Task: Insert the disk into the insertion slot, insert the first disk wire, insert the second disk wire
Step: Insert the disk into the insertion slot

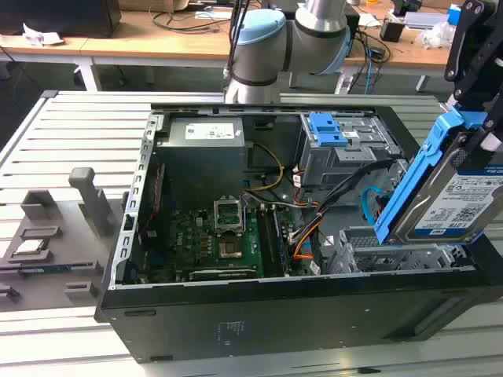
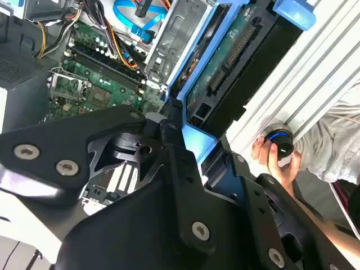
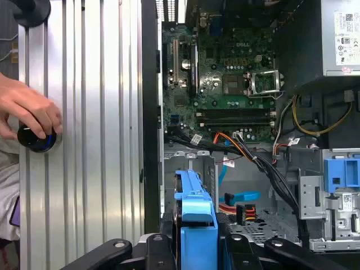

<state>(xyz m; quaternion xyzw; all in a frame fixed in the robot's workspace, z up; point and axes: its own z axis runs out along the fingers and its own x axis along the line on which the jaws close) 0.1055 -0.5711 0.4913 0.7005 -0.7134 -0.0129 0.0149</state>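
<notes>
Got the gripper clenched on the disk by its blue carrier, hanging tilted just above the insertion slot, so could easily jam a corner on the slot's rim or snag the blue cable beside the slot if lowered crooked.

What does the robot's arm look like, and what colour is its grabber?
The arm is made of round silver-grey tubes, with pale blue caps at the joints. The gripper is black, built from flat, angular links joined by shiny silver bolts, as both wrist views show.
</notes>
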